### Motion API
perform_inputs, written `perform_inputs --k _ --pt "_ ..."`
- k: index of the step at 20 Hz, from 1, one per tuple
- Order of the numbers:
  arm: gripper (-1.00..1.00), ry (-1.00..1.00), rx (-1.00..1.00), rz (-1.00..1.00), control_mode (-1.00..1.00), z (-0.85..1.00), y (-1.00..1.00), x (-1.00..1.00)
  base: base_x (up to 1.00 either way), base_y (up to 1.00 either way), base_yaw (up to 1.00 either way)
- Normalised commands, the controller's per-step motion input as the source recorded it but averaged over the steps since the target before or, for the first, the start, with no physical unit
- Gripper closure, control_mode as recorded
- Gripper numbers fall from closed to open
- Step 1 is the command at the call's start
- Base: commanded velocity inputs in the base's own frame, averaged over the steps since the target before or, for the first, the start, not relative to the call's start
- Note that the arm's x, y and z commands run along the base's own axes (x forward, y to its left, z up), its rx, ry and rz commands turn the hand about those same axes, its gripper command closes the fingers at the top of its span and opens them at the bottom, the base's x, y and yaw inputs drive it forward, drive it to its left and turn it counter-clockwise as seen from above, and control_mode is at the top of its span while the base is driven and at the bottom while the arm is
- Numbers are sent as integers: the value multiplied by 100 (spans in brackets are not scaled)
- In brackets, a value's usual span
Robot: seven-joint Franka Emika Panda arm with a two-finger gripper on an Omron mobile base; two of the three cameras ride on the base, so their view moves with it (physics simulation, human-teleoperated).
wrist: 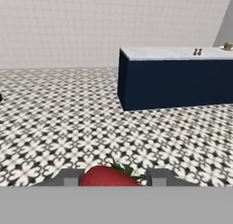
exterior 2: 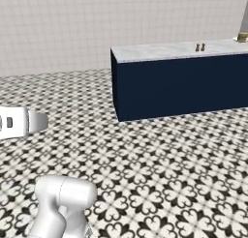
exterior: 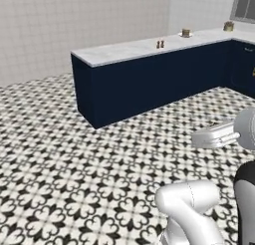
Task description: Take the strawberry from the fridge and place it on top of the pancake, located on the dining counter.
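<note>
A bright red strawberry (wrist: 105,178) with green leaves sits between my two finger tips at the bottom of the hand view, and my gripper (wrist: 110,178) is shut on it. Ahead stands the dining counter (exterior: 130,51) (exterior 2: 164,52) (wrist: 164,53), a marbled top over navy cabinets, across a stretch of patterned floor. The pancake (exterior: 186,33), a small tan stack on a white plate, rests far along the counter's top, well away from the gripper. The fridge is out of view.
Two small brown shakers (exterior: 160,44) (exterior 2: 200,47) (wrist: 197,51) stand on the counter, and a small pot (exterior: 228,26) sits further right near a window. Black-and-white tiled floor (exterior: 74,154) lies open between me and the counter's near corner.
</note>
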Motion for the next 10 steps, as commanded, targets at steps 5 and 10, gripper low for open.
perform_inputs --k 5,10 --pt "100 0 0 0 100 0 0 0 88 27 -25" --pt "100 0 0 0 100 0 0 0 100 70 -15"
